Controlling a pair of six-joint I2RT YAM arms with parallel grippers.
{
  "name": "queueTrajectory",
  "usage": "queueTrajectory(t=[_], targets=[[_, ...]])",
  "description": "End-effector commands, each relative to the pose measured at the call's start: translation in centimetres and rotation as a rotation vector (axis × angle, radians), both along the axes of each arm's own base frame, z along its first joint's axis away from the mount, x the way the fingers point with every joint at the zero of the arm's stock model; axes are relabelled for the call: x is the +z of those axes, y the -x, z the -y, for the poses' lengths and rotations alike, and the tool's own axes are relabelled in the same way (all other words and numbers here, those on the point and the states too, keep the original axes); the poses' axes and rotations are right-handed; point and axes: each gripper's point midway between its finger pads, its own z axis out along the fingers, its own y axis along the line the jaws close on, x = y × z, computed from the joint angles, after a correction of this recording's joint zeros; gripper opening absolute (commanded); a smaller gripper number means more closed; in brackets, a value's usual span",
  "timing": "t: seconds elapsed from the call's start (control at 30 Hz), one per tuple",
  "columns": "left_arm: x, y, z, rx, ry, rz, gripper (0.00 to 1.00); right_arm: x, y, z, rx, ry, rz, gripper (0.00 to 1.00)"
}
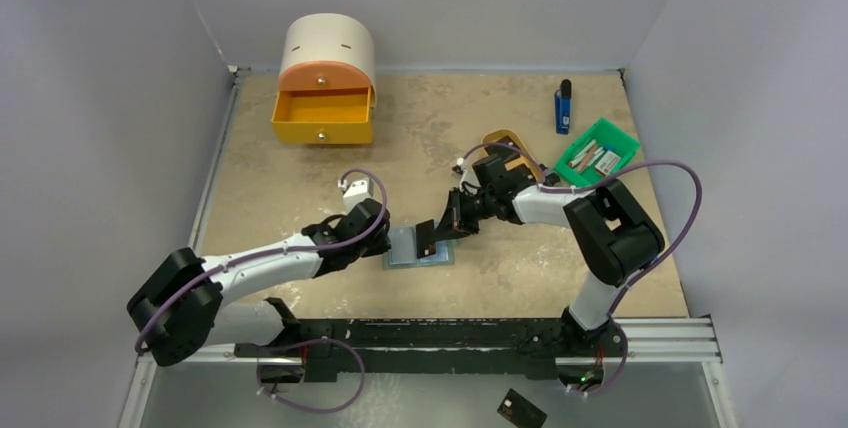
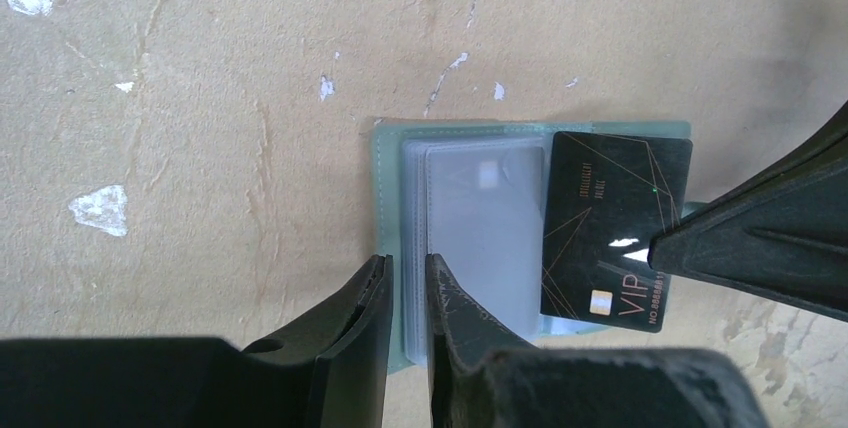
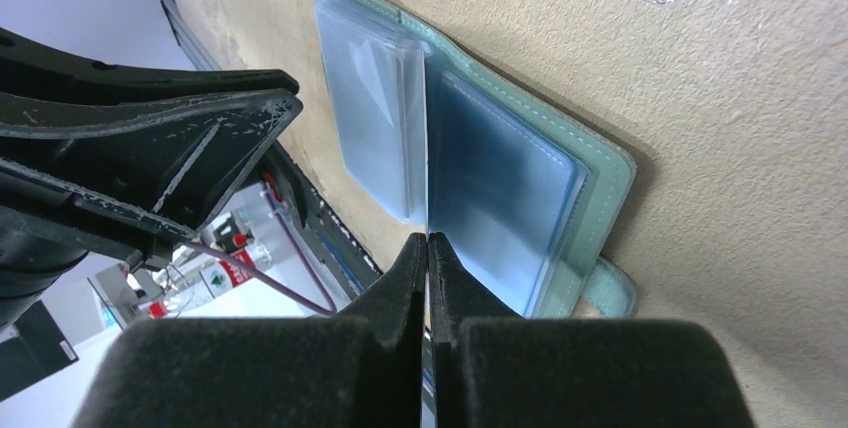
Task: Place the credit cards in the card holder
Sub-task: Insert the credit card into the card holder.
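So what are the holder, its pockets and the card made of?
holder: looks like teal faux leather, matte, stitched edge. pockets: clear soft plastic, glossy, slightly wrinkled. card: likely rigid plastic, glossy black; light glints off it, gold print.
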Motion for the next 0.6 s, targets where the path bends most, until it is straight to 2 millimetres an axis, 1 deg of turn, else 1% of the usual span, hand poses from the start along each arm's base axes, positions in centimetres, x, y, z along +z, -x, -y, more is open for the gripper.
queueTrajectory(t=[0.0,0.4,0.57], targets=[[-0.4,-0.4,-0.5,0.032,-0.020,0.011,0.17,1.6,-0.7,-1.2,0.034,-0.062,0.040,0.00],[-1.6,-0.2,-0.6,0.029,-0.049,-0.014,0.15,2.5,-0.5,-1.6,0.040,-0.100,0.032,0.00],[-1.6,-0.3,-0.6,0.030,-0.046,-0.011,0.15,2.0,-0.2,-1.5,0.042,-0.098,0.013,0.00]])
